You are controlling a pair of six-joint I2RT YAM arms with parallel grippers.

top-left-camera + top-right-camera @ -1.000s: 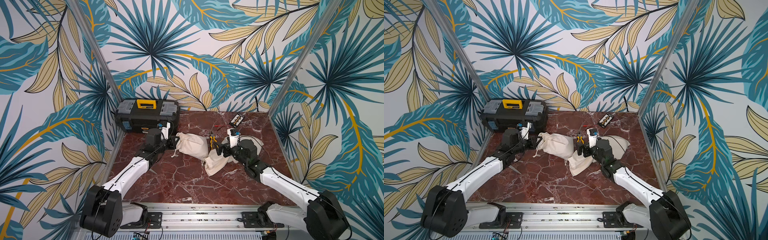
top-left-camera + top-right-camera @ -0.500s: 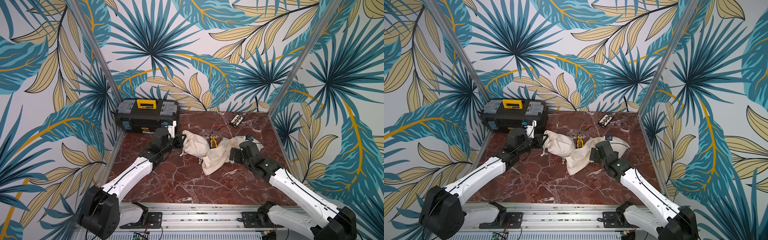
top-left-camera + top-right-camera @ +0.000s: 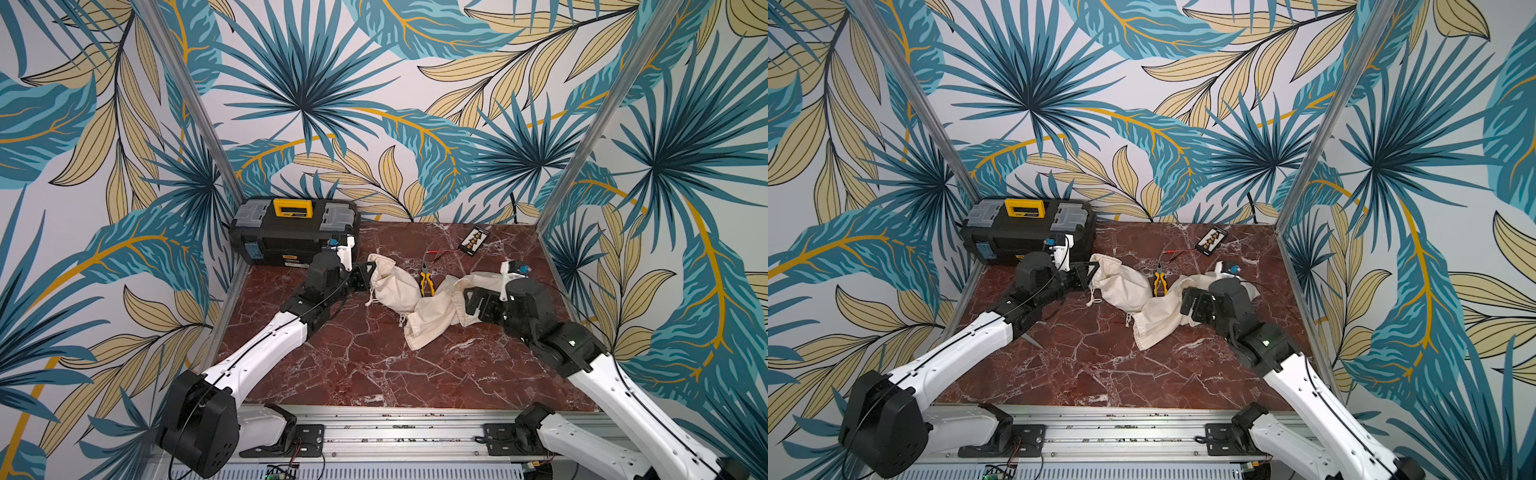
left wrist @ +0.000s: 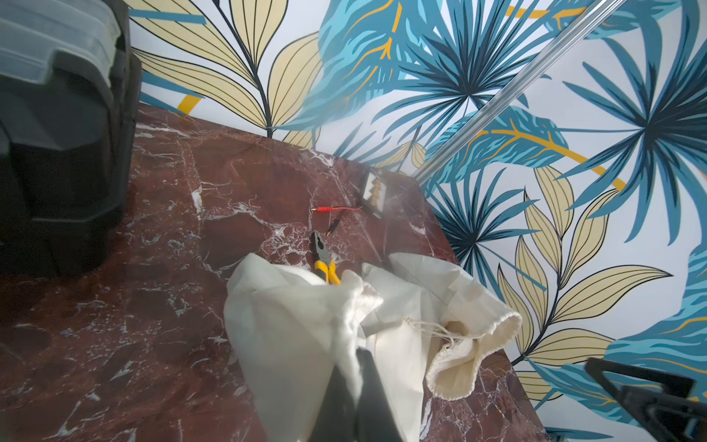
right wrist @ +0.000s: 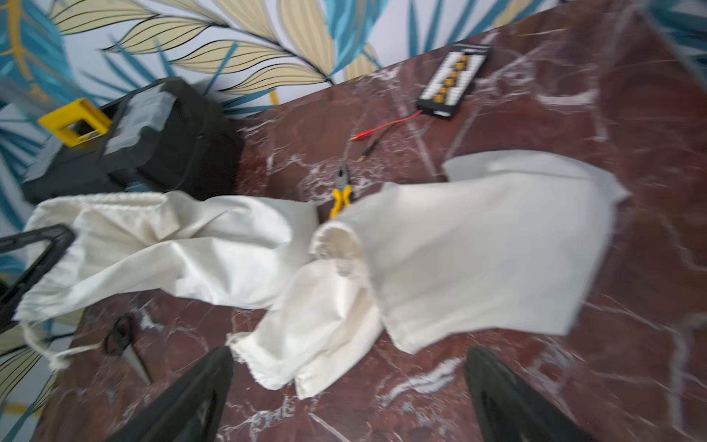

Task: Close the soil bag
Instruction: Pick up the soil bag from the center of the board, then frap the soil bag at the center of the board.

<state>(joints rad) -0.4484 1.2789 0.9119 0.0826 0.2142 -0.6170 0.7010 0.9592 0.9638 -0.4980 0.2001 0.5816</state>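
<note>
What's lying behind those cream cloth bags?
Yellow-handled pliers lie on the marble behind the cloth bags, nose toward the back wall. Cloth covers their handle ends in the wrist views. The bags' contents are hidden.

Red-brown marble table [image 3: 374, 374], white veins. Black toolbox [image 3: 295, 232] with yellow handle in the 10 o'clock corner. Black connector board [image 3: 473, 241] at 1 o'clock near the back edge, red lead [image 3: 440, 252] trailing from it toward centre. Yellow-handled pliers [image 3: 426, 282] at 12 o'clock of centre. Cream drawstring bag [image 3: 392, 284] at 11 o'clock of centre, second bag [image 3: 430, 322] at centre touching it, third bag [image 5: 478, 245] at 2 o'clock overlapping the second. Scissors [image 5: 126, 350] at 9 o'clock.
</note>
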